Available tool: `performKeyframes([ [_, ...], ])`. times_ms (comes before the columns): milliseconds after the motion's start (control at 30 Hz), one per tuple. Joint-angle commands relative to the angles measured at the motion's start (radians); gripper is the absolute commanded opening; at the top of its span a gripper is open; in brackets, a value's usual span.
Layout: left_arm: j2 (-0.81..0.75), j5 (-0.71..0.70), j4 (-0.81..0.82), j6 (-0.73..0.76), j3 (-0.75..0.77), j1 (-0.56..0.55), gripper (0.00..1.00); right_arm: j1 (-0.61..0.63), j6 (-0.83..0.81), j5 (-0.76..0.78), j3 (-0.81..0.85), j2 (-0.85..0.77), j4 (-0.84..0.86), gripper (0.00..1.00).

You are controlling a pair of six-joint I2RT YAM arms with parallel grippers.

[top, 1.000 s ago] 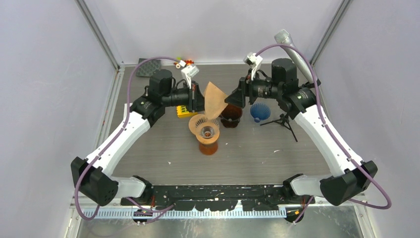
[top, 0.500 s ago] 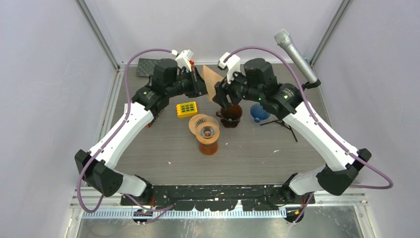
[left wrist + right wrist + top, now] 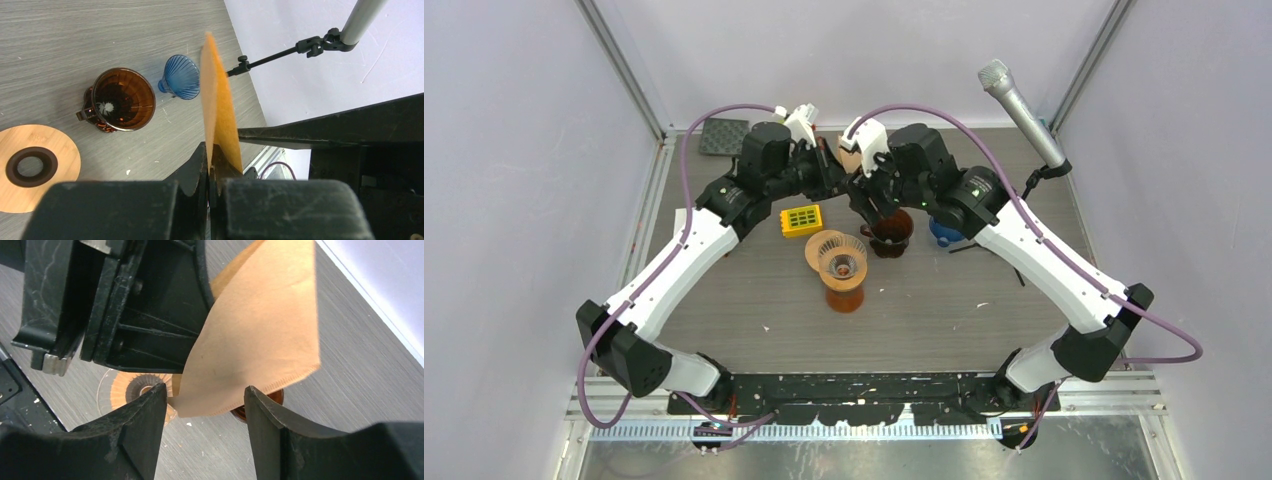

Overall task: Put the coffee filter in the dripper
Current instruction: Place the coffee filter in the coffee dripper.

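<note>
The tan paper coffee filter (image 3: 220, 115) stands edge-on in the left wrist view, and my left gripper (image 3: 210, 161) is shut on its lower corner. From above, the filter (image 3: 849, 157) is mostly hidden between the two wrists at the back of the table. My right gripper (image 3: 205, 400) is open, its fingers (image 3: 142, 410) flanking the filter's (image 3: 255, 340) crimped lower edge without touching it. Below stand an amber glass dripper (image 3: 891, 232), a blue dripper (image 3: 944, 228) and a ribbed dripper on a stand (image 3: 839, 262).
A yellow block (image 3: 802, 219) lies left of the drippers. A microphone (image 3: 1021, 108) on a small tripod rises at the back right. A black pad (image 3: 724, 135) sits in the back left corner. White crumbs dot the wood-grain table (image 3: 944, 310).
The left gripper has moved toward the back of the table with the filter. The right arm swung left and still stands over the amber dripper, its fingers still open round the filter's edge.
</note>
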Motion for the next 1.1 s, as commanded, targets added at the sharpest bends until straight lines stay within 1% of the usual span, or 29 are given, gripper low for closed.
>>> performKeyframes([
  [0,-0.005,-0.010,0.039,-0.011,-0.001,-0.004,0.00,0.002,-0.023,0.064,0.050,-0.028,0.019,0.62],
  [233,-0.007,-0.012,0.049,-0.001,-0.008,-0.004,0.00,0.002,-0.045,0.089,0.036,-0.054,0.023,0.57],
  [567,-0.013,-0.018,0.060,0.018,-0.022,-0.004,0.00,-0.003,-0.047,0.064,0.026,-0.076,0.021,0.55],
  [833,-0.019,0.007,0.076,0.027,-0.027,-0.004,0.00,-0.014,-0.034,0.074,0.026,-0.065,0.023,0.54],
  [1067,-0.024,0.011,0.092,0.044,-0.038,-0.004,0.00,-0.015,-0.015,0.163,0.028,-0.056,0.041,0.50],
])
